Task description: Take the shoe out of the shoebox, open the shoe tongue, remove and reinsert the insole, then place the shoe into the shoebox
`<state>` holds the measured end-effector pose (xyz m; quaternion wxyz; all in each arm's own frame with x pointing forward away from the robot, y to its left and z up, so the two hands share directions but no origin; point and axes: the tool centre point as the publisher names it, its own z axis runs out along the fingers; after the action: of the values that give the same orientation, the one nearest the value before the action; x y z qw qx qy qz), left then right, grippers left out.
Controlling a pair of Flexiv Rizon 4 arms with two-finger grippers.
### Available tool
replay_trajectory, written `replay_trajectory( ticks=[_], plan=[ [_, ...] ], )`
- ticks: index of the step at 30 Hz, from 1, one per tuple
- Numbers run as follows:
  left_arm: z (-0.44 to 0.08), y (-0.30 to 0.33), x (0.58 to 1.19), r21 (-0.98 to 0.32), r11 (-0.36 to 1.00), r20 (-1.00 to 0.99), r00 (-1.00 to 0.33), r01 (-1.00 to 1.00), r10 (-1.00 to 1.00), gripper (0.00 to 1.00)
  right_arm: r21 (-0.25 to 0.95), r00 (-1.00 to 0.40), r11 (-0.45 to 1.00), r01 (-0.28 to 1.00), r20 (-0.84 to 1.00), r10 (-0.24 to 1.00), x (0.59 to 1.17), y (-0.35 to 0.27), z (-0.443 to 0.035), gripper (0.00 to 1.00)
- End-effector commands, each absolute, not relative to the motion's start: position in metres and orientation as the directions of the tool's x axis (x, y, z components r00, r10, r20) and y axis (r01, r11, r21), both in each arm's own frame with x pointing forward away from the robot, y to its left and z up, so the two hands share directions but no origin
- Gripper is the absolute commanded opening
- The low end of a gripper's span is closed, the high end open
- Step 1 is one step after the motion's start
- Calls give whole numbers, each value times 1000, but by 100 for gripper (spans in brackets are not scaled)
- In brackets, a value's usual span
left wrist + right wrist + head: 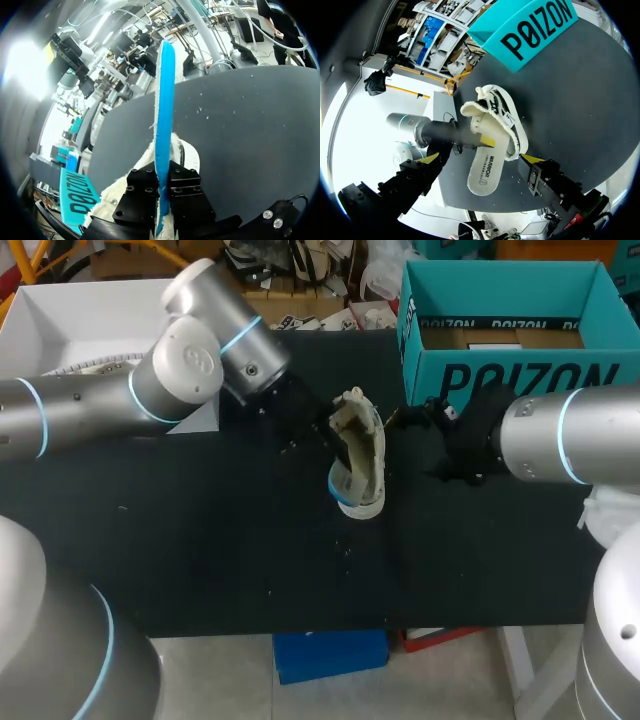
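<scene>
Head view: left end effector (pixel 164 176) clamps insole (pixel 165 95), right end effector (pixel 482 159) wide; shoebox (pixel 500 382) near.

Robot lab with cluttered shelves (pixel 431 31)

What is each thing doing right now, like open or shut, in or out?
shoebox: open.
shoe: out of the shoebox, on the table.
insole: gripped by the left tool.
left tool: shut on the insole.
right tool: open, holding nothing.
</scene>
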<state>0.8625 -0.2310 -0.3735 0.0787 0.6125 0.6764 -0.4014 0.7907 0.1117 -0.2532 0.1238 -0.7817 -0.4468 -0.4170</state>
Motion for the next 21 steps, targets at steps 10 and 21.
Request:
replay_trajectory(
  ticks=[10,21],
  plan=[
    [-363,-235,857,-448,-60,-577,-237,892,781,25,114,252,-508,854,763,595,791,107,-251,100],
    [-353,-225,827,-444,-94,-529,-176,891,830,24,114,252,-508,854,763,595,791,107,-251,100]
  ],
)
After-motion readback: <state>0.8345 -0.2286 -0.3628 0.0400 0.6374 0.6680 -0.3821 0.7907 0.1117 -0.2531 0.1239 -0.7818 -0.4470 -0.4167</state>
